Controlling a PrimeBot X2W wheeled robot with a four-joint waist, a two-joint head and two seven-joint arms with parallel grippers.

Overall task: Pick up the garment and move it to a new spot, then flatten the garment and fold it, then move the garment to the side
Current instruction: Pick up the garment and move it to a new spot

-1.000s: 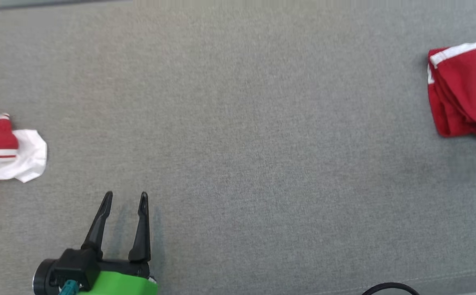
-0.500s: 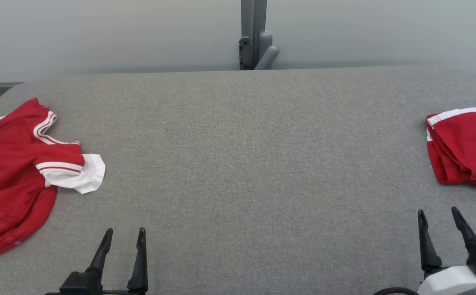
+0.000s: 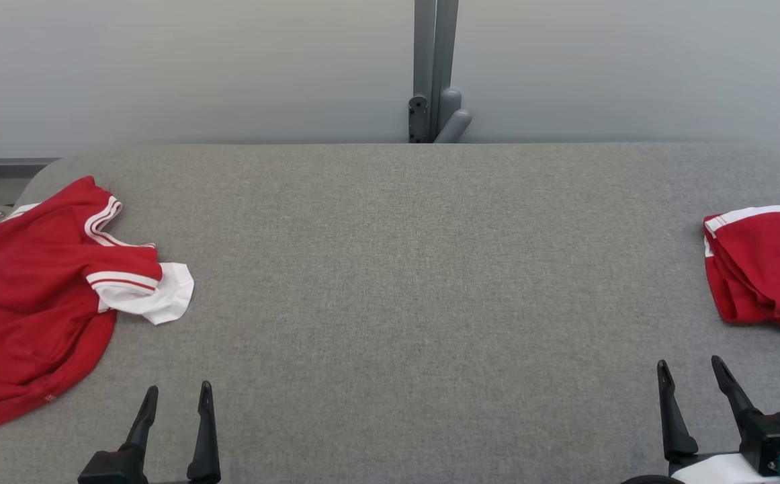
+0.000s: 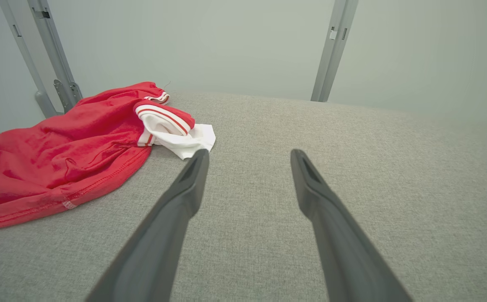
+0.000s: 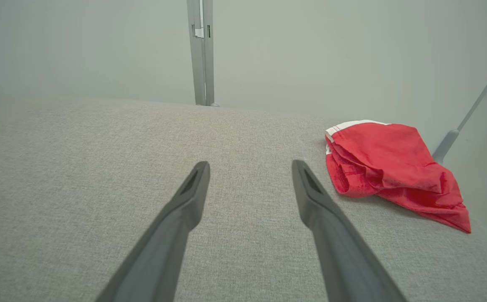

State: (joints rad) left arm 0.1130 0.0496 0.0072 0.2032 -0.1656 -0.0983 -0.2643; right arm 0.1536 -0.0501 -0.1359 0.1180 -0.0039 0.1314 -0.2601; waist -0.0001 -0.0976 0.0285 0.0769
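A crumpled red garment with white striped trim (image 3: 33,296) lies at the left end of the grey fabric table (image 3: 403,282); the left wrist view has it (image 4: 71,147) up and to the left of my fingers. A folded red garment with a white band (image 3: 769,269) rests at the right end, also seen as a red bundle (image 5: 388,167) in the right wrist view. My left gripper (image 3: 178,393) is open near the front left, holding nothing. My right gripper (image 3: 690,366) is open near the front right, below the folded garment.
A grey metal post with a bracket (image 3: 435,74) rises behind the table's far edge against a pale wall. The table's corners are rounded. The wide grey middle lies between the two garments.
The camera tilted up, so the far edge, wall and post came into view. The right gripper has come into view at the lower right. Both garments lie unmoved.
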